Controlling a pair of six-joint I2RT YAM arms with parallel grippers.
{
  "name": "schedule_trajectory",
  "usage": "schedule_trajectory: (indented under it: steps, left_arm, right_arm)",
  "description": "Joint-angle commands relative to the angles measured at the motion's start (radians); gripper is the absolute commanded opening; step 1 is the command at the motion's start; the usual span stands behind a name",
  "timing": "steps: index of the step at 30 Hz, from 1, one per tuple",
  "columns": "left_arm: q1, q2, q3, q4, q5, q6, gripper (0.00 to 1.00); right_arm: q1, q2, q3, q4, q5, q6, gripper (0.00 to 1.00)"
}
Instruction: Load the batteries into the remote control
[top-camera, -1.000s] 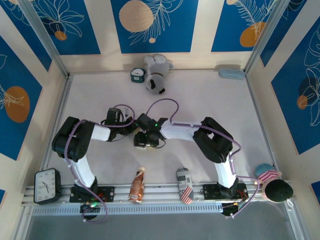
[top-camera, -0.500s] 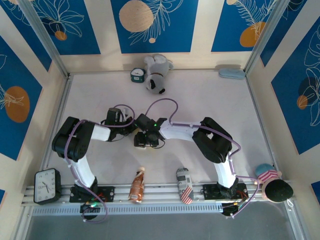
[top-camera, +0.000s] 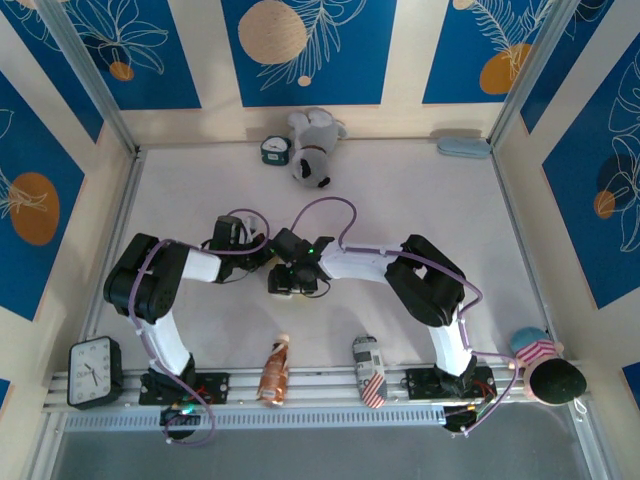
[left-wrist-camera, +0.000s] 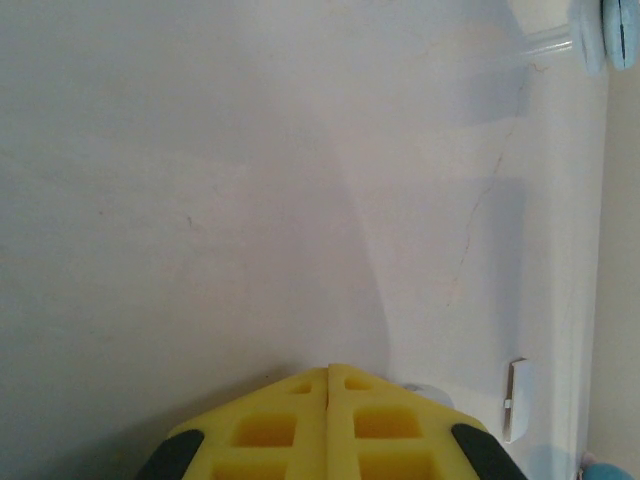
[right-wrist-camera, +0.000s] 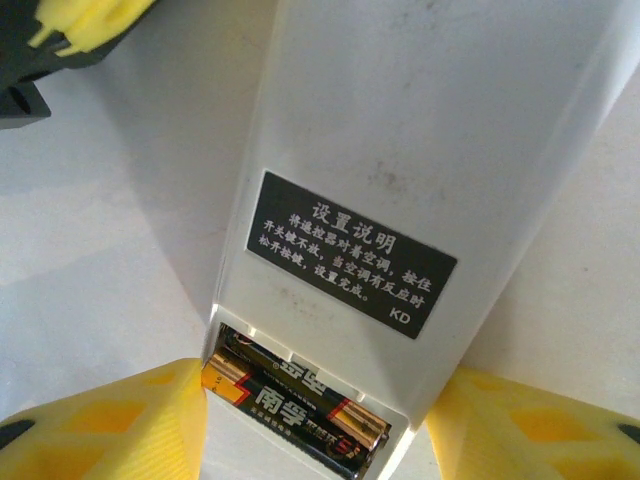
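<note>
The remote control (right-wrist-camera: 400, 130) lies back up, white with a black printed label. Its battery bay is uncovered and holds the batteries (right-wrist-camera: 300, 405), two dark cells with coppery ends, side by side. My right gripper (right-wrist-camera: 315, 400) straddles that bay end, shut on the remote control; the left pad (right-wrist-camera: 110, 420) touches the front battery's end. My left gripper (left-wrist-camera: 328, 378) is shut with nothing between its pads. One of its yellow fingers (right-wrist-camera: 85, 20) shows beyond the remote. From above, both grippers (top-camera: 290, 277) (top-camera: 262, 255) meet at mid-table.
A small white cover piece (left-wrist-camera: 515, 400) lies right of the left gripper. A plush toy (top-camera: 312, 150), small clock (top-camera: 274, 150) and pale blue object (top-camera: 463, 147) sit at the back. Along the near edge stand an alarm clock (top-camera: 95, 370), bottle (top-camera: 274, 370) and can (top-camera: 368, 372).
</note>
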Motion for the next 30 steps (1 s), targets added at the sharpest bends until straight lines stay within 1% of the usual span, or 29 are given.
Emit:
schedule_trajectory:
  steps: [1, 6, 15, 23, 30]
  left_arm:
    - [-0.016, 0.014, -0.011, -0.036, 0.036, 0.009, 0.06]
    - [-0.016, 0.014, -0.010, -0.035, 0.037, 0.009, 0.06]
    - [-0.016, 0.012, -0.009, -0.034, 0.039, 0.007, 0.07]
    - [-0.016, 0.010, -0.011, -0.037, 0.039, 0.008, 0.07]
    - [-0.016, 0.012, -0.009, -0.034, 0.040, 0.007, 0.07]
  right_arm:
    - [-0.002, 0.113, -0.057, -0.153, 0.059, -0.009, 0.58]
    - [-0.002, 0.106, -0.059, -0.150, 0.057, -0.010, 0.59]
    - [0.003, 0.028, -0.066, -0.087, 0.037, -0.014, 0.65]
    - [0.001, 0.019, -0.059, -0.071, 0.027, -0.001, 0.66]
    - [-0.006, 0.001, -0.082, -0.016, -0.003, 0.018, 0.70]
